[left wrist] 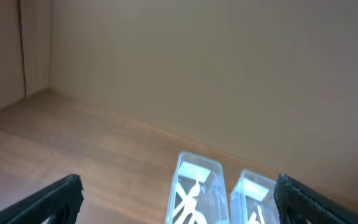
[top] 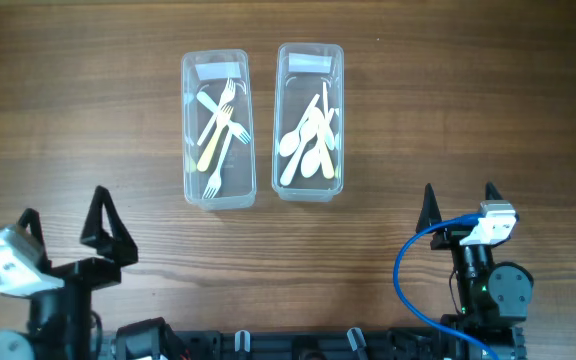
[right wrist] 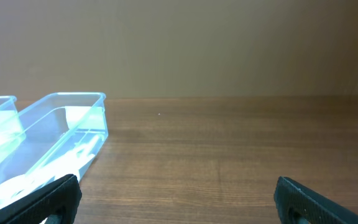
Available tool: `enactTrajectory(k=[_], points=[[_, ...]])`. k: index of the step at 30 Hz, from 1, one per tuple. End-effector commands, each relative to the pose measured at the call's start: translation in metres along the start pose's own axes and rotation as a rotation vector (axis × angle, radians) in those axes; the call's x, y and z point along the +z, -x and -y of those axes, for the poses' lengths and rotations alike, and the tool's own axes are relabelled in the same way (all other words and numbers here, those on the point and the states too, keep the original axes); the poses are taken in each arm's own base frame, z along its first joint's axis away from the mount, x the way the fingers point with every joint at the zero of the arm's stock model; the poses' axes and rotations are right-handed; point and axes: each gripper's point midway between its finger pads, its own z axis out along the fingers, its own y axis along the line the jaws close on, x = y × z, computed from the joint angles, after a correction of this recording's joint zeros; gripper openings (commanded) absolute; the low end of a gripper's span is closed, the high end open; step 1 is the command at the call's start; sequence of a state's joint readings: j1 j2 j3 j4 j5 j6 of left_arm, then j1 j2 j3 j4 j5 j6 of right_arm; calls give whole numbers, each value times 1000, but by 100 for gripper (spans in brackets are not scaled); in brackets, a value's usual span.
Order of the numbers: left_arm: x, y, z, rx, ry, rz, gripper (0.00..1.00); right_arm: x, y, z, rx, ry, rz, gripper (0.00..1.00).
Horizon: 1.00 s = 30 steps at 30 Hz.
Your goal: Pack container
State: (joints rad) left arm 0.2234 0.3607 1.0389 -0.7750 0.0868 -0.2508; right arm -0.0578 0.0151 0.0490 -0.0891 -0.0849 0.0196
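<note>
Containers sit side by side at upper centre of the overhead view: the fork container (top: 185, 130) holds forks (top: 218, 125), and the spoon container (top: 344, 120) to its right holds spoons (top: 308, 140). I see the left gripper (top: 65, 202) at bottom left and the right gripper (top: 460, 190) at bottom right, both with jaws apart, well away from the containers.

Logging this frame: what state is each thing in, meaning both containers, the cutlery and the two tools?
fork container: upright, no lid, holding forks
spoon container: upright, no lid, holding spoons
forks: lying crossed inside their container
spoons: piled inside their container
left tool: open, empty, apart from both containers
right tool: open, empty, apart from both containers
</note>
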Motion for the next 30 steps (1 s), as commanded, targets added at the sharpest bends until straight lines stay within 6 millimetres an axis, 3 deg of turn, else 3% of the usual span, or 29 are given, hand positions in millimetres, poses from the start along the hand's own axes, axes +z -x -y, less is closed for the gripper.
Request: enactTrajectory(k=[1, 7, 14, 30], points=[[26, -40, -14, -16, -10, 0, 100, 0, 2, 3, -18, -18, 13, 100], [75, -104, -27, -7, -74, 44, 100, 0, 2, 3, -18, -18, 13, 100], [92, -159, -33, -4, -115, 9, 100, 0, 2, 3, -18, -18, 13, 100], [91, -200, -41, -3, -140, 1, 100, 0, 2, 3, -18, -18, 13, 100]])
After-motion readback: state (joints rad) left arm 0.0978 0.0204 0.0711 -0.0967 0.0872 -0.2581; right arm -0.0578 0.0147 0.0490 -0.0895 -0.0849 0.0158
